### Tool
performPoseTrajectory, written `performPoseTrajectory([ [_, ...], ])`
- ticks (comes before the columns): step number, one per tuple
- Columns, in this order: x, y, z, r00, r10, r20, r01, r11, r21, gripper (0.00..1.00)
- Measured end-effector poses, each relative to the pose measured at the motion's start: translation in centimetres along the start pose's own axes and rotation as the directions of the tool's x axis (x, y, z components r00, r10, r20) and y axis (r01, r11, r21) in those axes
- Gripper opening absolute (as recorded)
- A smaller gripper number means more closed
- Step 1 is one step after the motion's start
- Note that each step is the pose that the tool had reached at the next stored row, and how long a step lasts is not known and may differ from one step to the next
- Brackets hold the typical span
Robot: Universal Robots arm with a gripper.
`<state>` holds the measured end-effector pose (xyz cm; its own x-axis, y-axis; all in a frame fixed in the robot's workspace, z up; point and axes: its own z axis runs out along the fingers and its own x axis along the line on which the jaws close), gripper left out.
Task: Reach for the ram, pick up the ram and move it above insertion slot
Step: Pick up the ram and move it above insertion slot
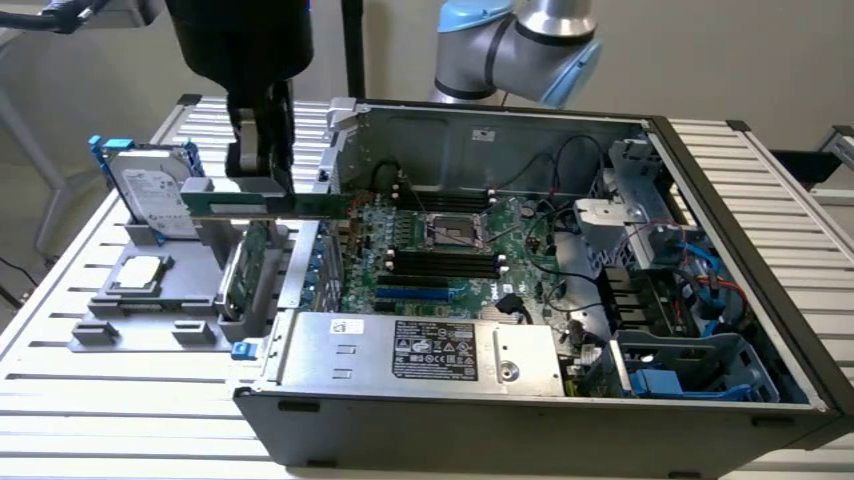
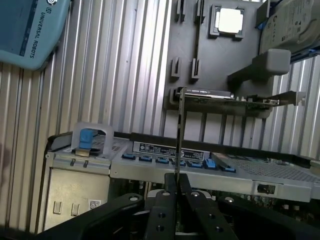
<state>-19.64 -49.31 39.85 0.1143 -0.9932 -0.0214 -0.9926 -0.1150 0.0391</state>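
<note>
The gripper (image 1: pixel 258 160) hangs over the slatted table (image 1: pixel 80 300) just off the open computer case (image 1: pixel 534 300), at the case's wall on the exterior view's left; its jaws are closed narrow on the ram (image 1: pixel 274 205), which it holds lifted and level, one end out over the table and the other reaching over the case wall toward the motherboard (image 1: pixel 454 250); the ram touches neither the table nor the board. In the wrist view the gripper (image 2: pixel 176 182) has its two black fingers (image 2: pixel 167 192) pressed against the ram (image 2: pixel 178 135), seen edge-on as a thin dark strip running straight out from between them.

Under and beside the gripper a grey holder (image 1: pixel 160 300) sits on the table near its edge on the exterior view's left; a hard drive (image 1: pixel 150 195) in a blue frame stands upright at the holder's far end; a small square processor (image 1: pixel 138 272) lies flat in a recess of the holder; a broader green expansion card (image 1: pixel 247 270) stands on edge in the holder's side nearest the case, just below the held ram. In the wrist view the processor (image 2: pixel 230 21), the hard drive (image 2: pixel 290 27) and the expansion card (image 2: pixel 240 102) with its metal bracket show on the holder (image 2: pixel 200 55), beyond the ram's far end.

Inside the case the black memory slots (image 1: pixel 441 265) lie beside the processor socket (image 1: pixel 454 232); the power supply (image 1: pixel 414 350) fills the near corner.
</note>
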Motion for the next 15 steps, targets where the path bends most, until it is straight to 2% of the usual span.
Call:
performPoseTrajectory([
  [15, 0.0, -6.82, -0.26, 1.0000, 0.000, 0.0012, 0.000, 1.0000, 0.0002, 0.14],
])
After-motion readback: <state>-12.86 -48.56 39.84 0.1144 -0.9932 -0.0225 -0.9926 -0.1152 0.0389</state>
